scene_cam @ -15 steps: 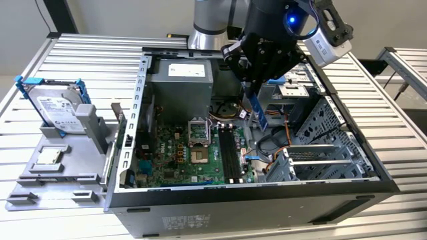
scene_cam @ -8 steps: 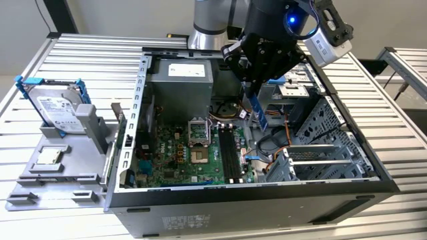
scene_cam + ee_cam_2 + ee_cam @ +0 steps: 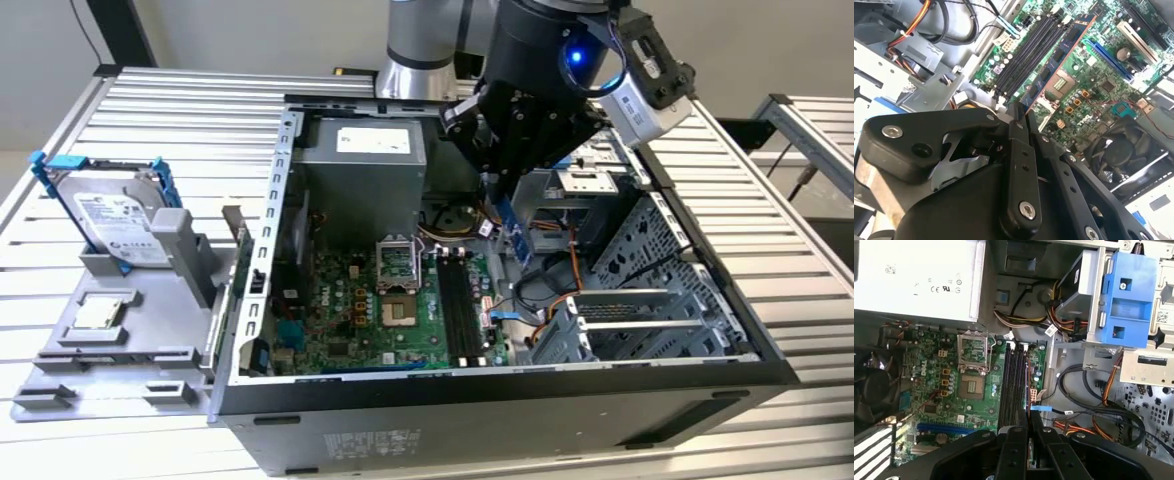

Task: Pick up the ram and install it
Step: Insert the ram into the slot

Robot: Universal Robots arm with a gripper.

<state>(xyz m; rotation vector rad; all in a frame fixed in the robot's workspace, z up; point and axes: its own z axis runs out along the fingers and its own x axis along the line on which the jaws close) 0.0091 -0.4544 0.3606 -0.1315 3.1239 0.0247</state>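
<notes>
The end effector is clamped on the ram, which hangs edge-down beneath it. Below it, to the exterior view's left, lie the motherboard's black slots, inside the open computer case.

A table of silver ribbed slats carries two things directly: an open grey computer case lying on its side across the middle, and just beside it, on the exterior view's left, a flat grey fixture
</notes>
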